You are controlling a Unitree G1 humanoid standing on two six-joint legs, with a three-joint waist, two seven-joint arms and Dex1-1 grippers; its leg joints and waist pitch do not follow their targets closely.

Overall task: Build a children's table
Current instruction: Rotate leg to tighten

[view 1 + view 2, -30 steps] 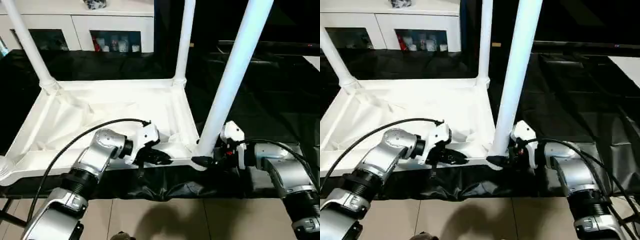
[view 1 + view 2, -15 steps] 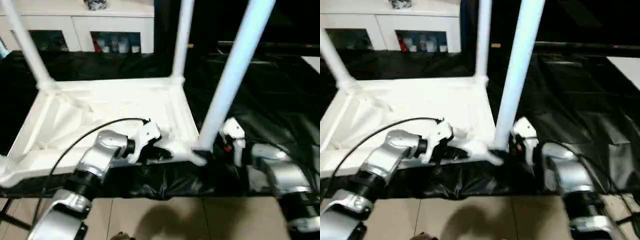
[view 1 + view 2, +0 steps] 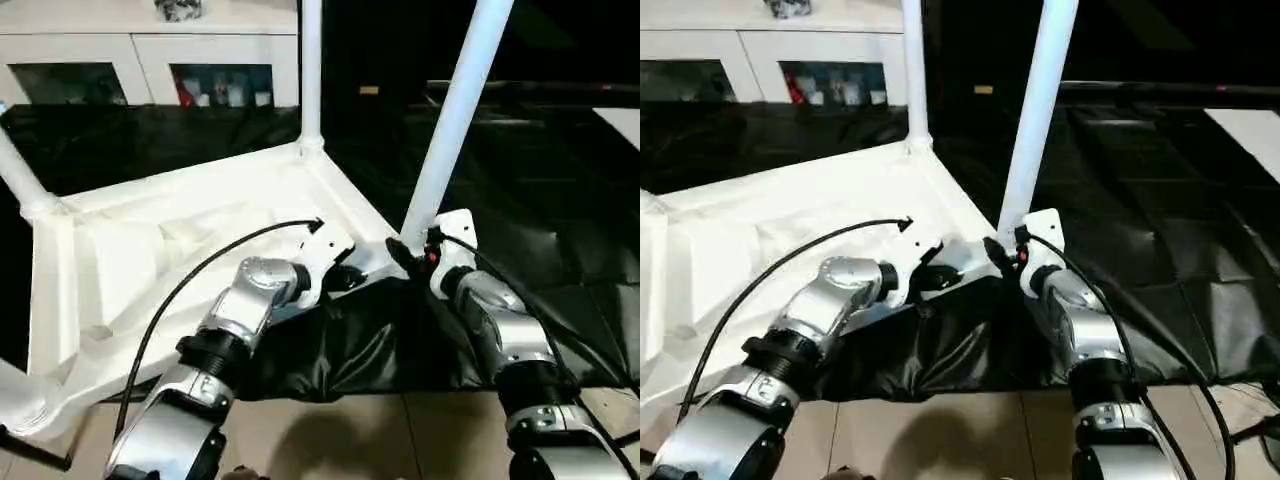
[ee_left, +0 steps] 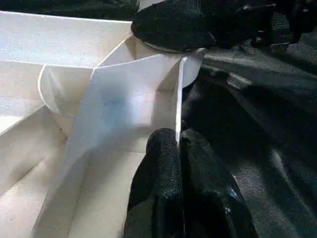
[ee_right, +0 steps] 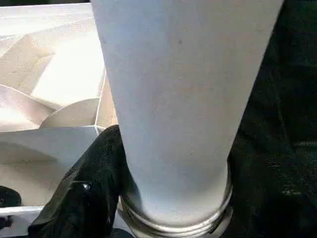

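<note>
The white children's table (image 3: 180, 250) is lying upside down on a black sheet (image 3: 560, 240), its underside facing up and its near edge hanging toward the robot. Three legs are standing in its corner sockets: one at the far corner (image 3: 311, 70), one at the near right corner (image 3: 455, 115), and one at the left (image 3: 18, 175). A fourth rounded white piece is showing at the near left corner (image 3: 22, 410), but I cannot tell whether it is a leg or a bare socket.

Two grippers are working at the near right corner. The left gripper (image 4: 179, 148) is pinching the table's thin raised rim, its two black fingers (image 4: 163, 168) pressed tight on either side of the rim wall just beside the corner socket. The right gripper (image 3: 405, 255) is wrapping around the base of the near right leg just above the socket collar, one black finger (image 5: 84, 198) lying against the leg's side.

Beyond the sheet, one white cabinet (image 3: 150, 50) with two glass doors is standing against the far wall.
</note>
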